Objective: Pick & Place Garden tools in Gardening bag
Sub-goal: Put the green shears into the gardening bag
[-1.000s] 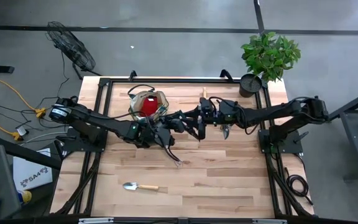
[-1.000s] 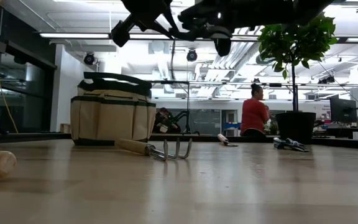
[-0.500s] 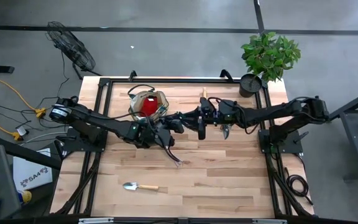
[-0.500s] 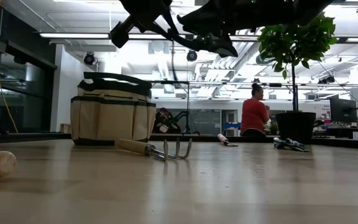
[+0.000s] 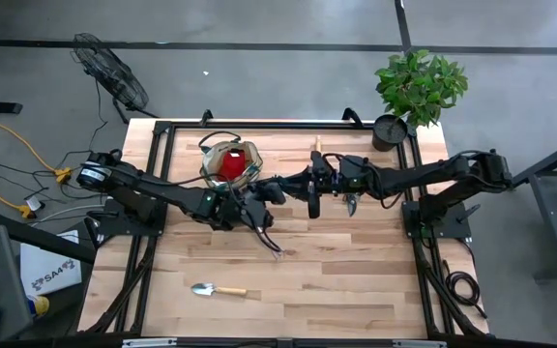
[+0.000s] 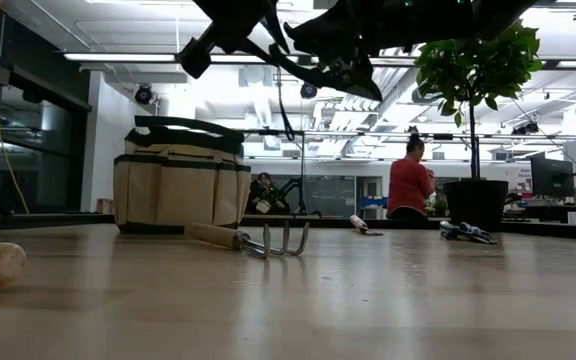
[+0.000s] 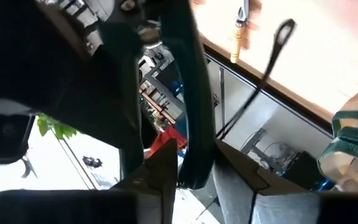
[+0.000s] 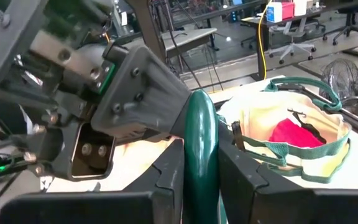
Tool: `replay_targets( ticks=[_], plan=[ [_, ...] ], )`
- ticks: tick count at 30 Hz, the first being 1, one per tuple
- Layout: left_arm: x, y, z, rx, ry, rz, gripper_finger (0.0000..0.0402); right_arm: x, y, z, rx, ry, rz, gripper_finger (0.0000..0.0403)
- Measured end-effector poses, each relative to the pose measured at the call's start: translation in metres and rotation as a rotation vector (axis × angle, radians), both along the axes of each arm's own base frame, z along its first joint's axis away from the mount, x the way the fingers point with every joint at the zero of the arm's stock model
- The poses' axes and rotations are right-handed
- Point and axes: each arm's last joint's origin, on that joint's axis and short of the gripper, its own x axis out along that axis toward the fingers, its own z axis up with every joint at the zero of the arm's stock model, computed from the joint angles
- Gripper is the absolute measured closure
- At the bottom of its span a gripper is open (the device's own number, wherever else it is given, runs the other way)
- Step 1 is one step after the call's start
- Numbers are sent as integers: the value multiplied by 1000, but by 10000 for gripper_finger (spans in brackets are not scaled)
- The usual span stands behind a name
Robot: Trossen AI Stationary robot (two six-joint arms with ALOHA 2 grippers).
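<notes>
Right gripper [image 8: 201, 180] clasping green-handled shears [image 8: 199, 143] (wrist view), left gripper [image 5: 277, 189] grip unclear

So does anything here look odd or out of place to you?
One thing: both grippers meet in mid-air over the table, and a dark green-handled tool sits between the right gripper's fingers, close against the left gripper. The hand rake and a trowel lie flat on the table; the bag stands upright.
</notes>
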Motion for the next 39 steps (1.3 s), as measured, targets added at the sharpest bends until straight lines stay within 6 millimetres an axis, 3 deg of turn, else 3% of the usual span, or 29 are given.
replay_targets(
  ticks=[19, 23, 30, 34, 39],
  plan=[
    [-2, 2, 2, -165, -297, 198, 309, 0, -1, 1, -25, -8, -56, 340],
    [-5, 5, 6, -107, -356, 302, 310, 0, -2, -4, -27, 28, -60, 340],
    [-15, 8, 0, -30, -308, 379, 310, -2, -2, -3, -31, 41, -78, 340],
    [-28, 11, -1, -106, -392, 427, 309, -5, -2, 2, -44, 31, -78, 340],
    [-50, 15, -3, -363, -520, 494, 309, -17, -1, 18, -110, 14, -111, 340]
  ],
)
